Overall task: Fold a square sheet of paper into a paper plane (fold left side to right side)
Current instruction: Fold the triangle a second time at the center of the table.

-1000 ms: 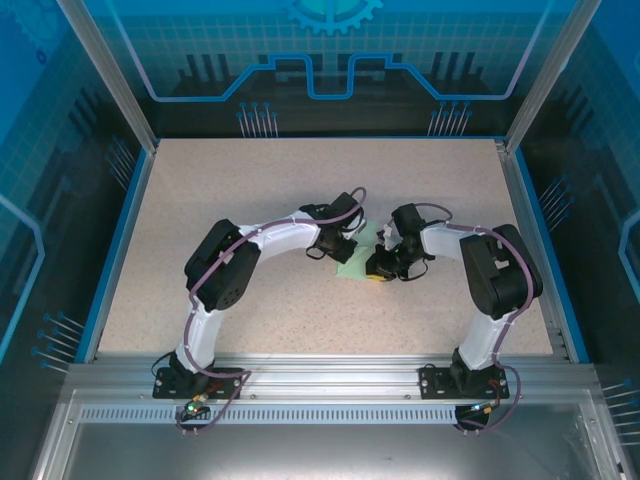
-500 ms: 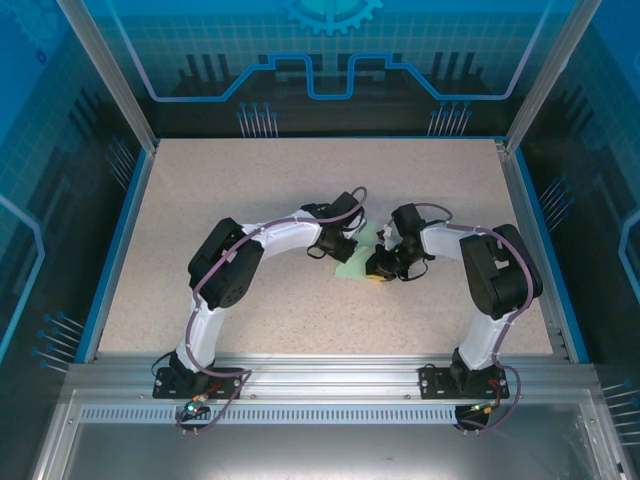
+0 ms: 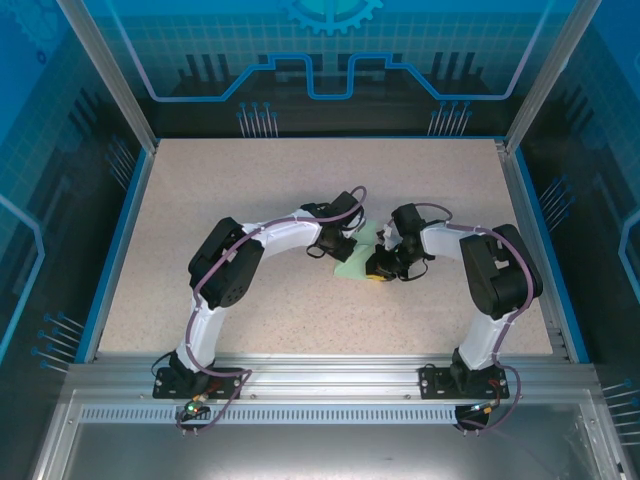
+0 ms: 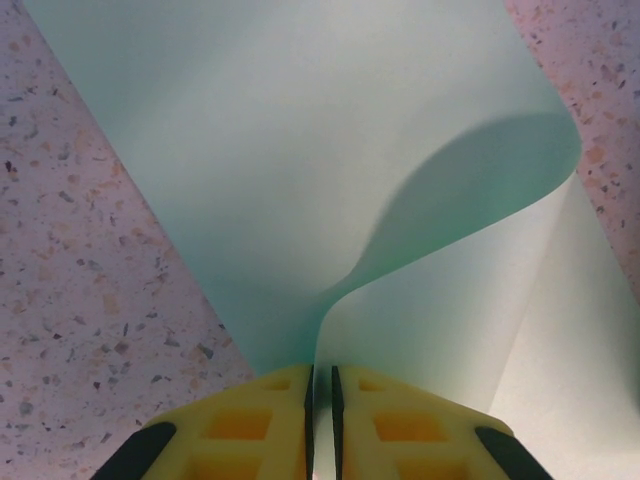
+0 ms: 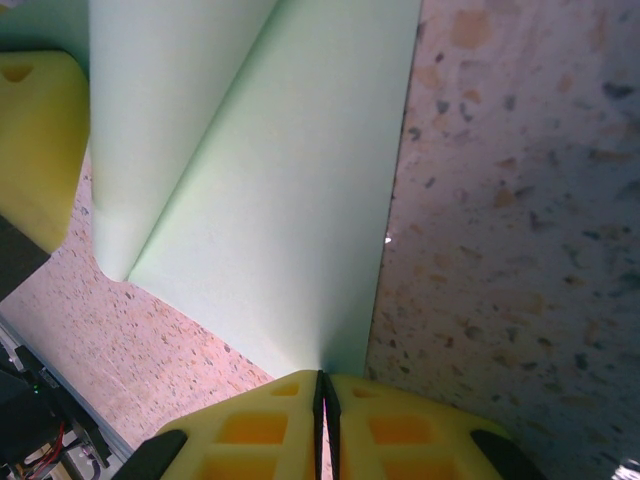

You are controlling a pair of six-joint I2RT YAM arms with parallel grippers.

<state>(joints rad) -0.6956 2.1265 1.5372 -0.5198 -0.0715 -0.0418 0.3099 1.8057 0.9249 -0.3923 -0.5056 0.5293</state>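
The square sheet of paper [image 3: 357, 262] is pale mint green and lies partly lifted at the middle of the table, between the two wrists. My left gripper [image 3: 349, 238] is slightly open around one edge of it. In the left wrist view the sheet [image 4: 300, 160] curls up in an S-bend from the nearly closed yellow jaws of the left gripper [image 4: 321, 372]. My right gripper [image 3: 384, 264] is shut on the opposite side. In the right wrist view the paper [image 5: 280, 200] runs as a folded flap into the right gripper [image 5: 322, 376]. The paper plane is out of view.
The speckled beige table [image 3: 250, 180] is ringed by a blue rim and metal posts. A yellow finger of the left gripper [image 5: 30, 130] sits close to the paper's far corner in the right wrist view. An aluminium rail [image 3: 320, 375] holds both arm bases.
The left arm's elbow has shifted a little to the right. Both grippers and the paper stand as before.
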